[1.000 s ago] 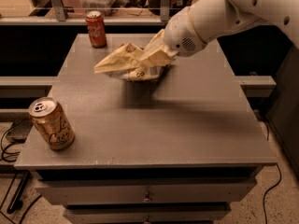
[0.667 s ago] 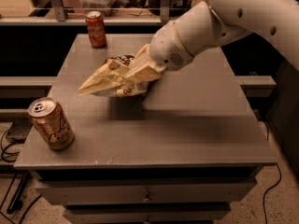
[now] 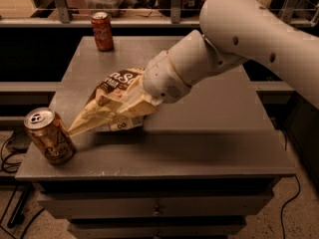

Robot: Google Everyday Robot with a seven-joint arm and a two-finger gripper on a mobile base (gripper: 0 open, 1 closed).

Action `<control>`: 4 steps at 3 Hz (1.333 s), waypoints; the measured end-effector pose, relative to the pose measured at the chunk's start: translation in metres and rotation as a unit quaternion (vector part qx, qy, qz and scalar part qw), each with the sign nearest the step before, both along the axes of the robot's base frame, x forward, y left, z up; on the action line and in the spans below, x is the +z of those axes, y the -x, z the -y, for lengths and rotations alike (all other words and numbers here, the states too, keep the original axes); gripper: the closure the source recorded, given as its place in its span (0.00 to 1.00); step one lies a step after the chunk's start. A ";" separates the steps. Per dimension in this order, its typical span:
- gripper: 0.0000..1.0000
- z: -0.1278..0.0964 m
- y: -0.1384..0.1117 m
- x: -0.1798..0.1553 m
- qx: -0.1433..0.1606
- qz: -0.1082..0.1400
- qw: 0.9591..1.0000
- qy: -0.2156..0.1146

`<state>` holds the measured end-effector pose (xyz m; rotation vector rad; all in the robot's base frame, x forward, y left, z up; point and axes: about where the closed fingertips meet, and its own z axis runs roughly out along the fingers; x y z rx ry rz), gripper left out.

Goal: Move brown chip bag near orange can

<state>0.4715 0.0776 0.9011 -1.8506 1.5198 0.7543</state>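
Camera view, near edge first: orange can [image 3: 50, 136] stood upright at the front-left corner of the table [image 3: 199, 148], silver top up. Just beside it to the right was the brown chip bag [image 3: 112, 96], tilted, with its pale lower tip pointing down at the can; whether they touched could not be told. Its dark lettered top angled up and back. Gripper [image 3: 127, 106] sat over mid-table, jaws opening on the crumpled bag. White arm [image 3: 249, 39] ran back and right. Far-left edge: red cola can [image 3: 102, 31], upright, well apart.
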 end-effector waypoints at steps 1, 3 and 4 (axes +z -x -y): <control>0.35 0.001 0.004 -0.009 0.000 0.003 1.000 0.005; 0.00 -0.002 0.007 -0.007 0.003 0.005 1.000 0.006; 0.00 -0.002 0.007 -0.007 0.003 0.005 1.000 0.006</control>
